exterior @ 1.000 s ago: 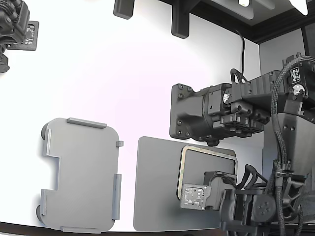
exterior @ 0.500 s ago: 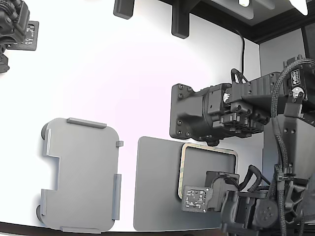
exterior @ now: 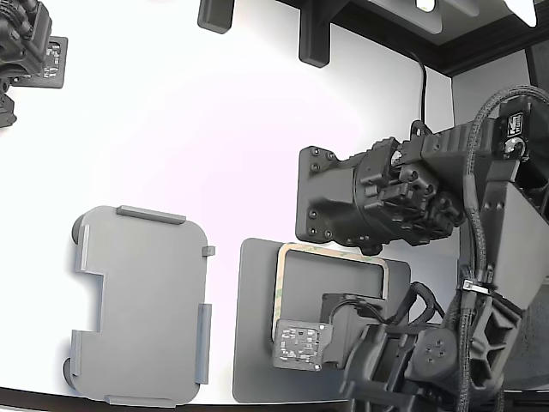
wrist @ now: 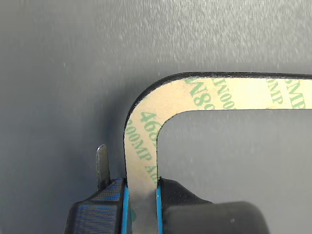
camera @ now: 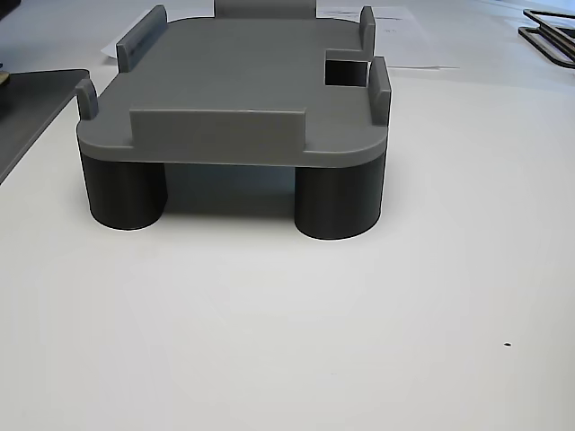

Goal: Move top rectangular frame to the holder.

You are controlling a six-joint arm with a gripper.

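Observation:
The top rectangular frame [exterior: 331, 250] is a thin tan rim with an open centre, hovering over the dark grey mat [exterior: 254, 343] at the lower middle of the exterior view. In the wrist view my gripper [wrist: 141, 189] is shut on one side of the frame [wrist: 219, 92], near a rounded corner, and green print shows on the tan face. In the exterior view the gripper itself is hidden under the wrist's circuit board [exterior: 299, 343]. The holder [exterior: 146, 300], a light grey tray with raised edge tabs, sits apart at the lower left. The other view shows the holder [camera: 243, 81] standing on round feet.
A bulky black block on my arm [exterior: 343, 202] hangs just above the frame's far edge. My own arm and cables [exterior: 480, 326] fill the exterior view's right. Another black device [exterior: 26, 43] sits at the top left. A strip of white table [exterior: 225, 326] separates mat and holder.
The frame has shifted toward the exterior view's left with my gripper shut on it, and now lies nearer the mat's middle. My arm's upper links have swung too. The holder has stayed still.

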